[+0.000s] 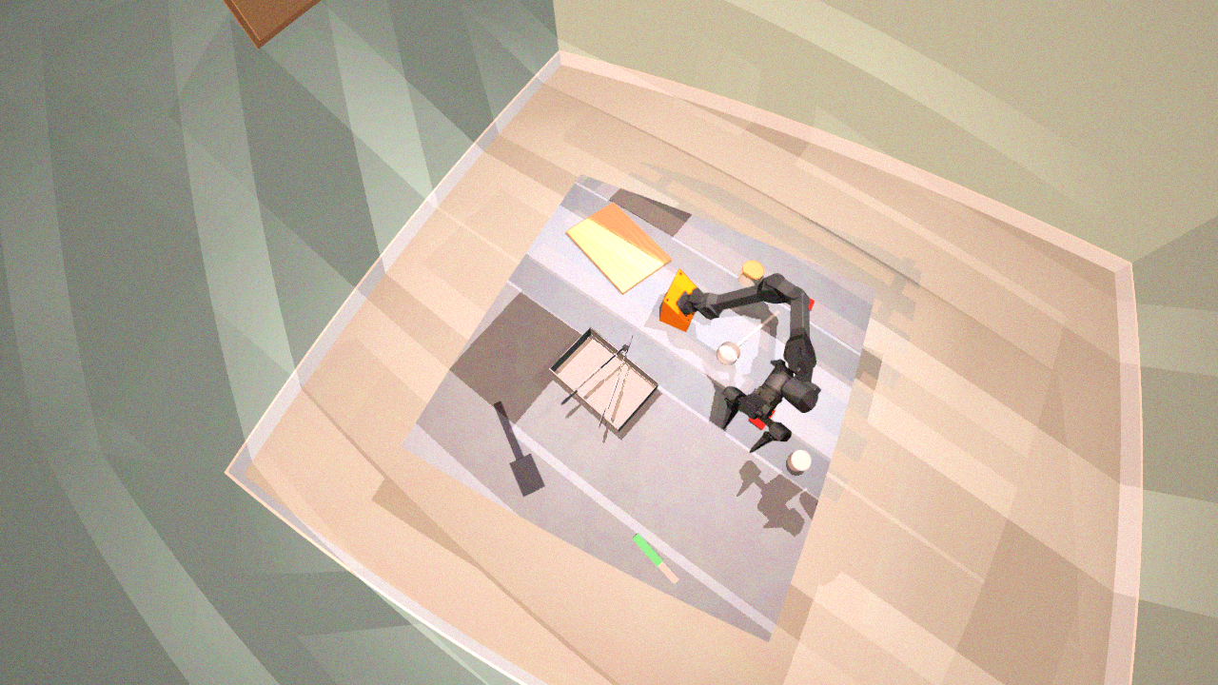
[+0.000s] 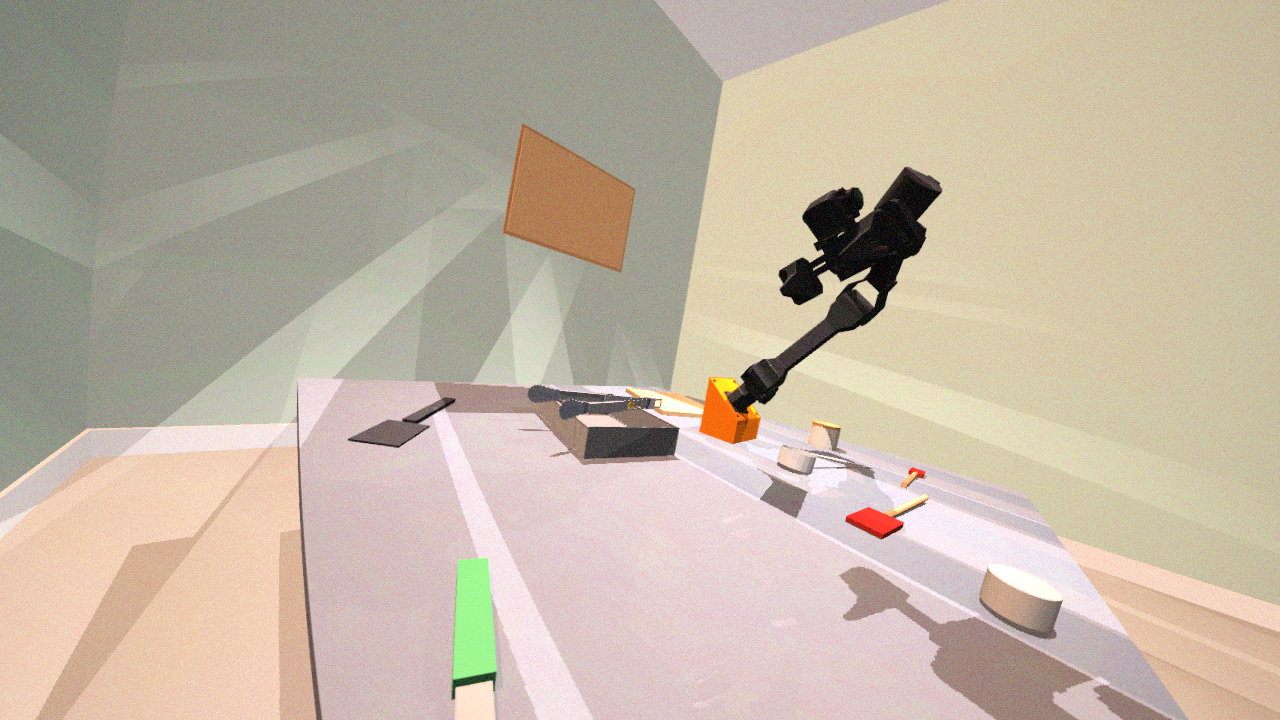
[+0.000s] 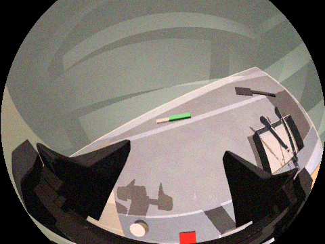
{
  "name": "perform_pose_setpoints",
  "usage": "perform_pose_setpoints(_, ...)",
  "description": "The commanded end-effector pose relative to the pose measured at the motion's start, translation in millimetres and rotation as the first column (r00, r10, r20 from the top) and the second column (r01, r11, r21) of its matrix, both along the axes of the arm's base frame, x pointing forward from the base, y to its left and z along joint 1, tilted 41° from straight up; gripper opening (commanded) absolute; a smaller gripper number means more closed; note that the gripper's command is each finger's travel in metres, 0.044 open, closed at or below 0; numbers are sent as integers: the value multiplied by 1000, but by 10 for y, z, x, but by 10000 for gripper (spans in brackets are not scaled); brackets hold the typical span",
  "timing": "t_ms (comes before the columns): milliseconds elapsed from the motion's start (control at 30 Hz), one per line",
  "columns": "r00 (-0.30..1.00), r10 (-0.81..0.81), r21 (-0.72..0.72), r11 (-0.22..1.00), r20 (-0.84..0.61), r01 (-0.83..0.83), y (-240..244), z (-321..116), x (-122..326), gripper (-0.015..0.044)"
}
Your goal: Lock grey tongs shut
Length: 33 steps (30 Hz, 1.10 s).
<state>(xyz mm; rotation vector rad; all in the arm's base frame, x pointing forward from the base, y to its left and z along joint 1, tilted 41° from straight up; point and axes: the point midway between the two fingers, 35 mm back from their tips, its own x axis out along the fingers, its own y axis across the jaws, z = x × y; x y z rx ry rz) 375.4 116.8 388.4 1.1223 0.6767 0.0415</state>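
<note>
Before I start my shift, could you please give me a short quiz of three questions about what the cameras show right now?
1. True or false: the tongs are already lying on the board.
2. Multiple choice: how does the gripper stand?
a) shut on the tongs
b) open, with nothing between its fingers
c) shut on nothing
3. Fill in the blank: the tongs lie across the ____.

Key: 1. false; 2. b; 3. tin
</note>
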Motion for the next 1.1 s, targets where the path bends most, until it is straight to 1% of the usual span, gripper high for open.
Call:
perform_pose_setpoints(0, 962, -115, 82, 987, -248, 139, -233, -640, 280, 440)
perform_pose_setpoints(167, 851, -220, 129, 940, -477, 315, -542, -1268, 456, 440)
perform_pose_setpoints(267, 737, -274, 143, 883, -617, 447, -742, -1650, 508, 440)
perform_pose_setpoints(433, 480, -317, 109, 734, -818, 670, -1090, -2281, 492, 440)
perform_pose_setpoints(600, 157, -277, -12, 523, -948, 852, -1429, -2888, 349, 440)
perform_pose_setpoints(700, -55, -202, -129, 372, -978, 919, -1619, -3238, 203, 440)
perform_pose_setpoints(767, -193, -130, -221, 269, -973, 937, -1737, -3461, 79, 440)
perform_pose_setpoints(867, -391, 14, -387, 113, -920, 915, -1890, -3782, -135, 440)
perform_pose_setpoints(933, -507, 132, -510, 18, -852, 860, -1977, -3986, -301, 440)
perform_pose_setpoints(1000, -571, 218, -592, -37, -791, 805, -2025, -4113, -417, 440)
perform_pose_setpoints(1067, -579, 229, -602, -43, -783, 797, -2031, -4129, -432, 440)
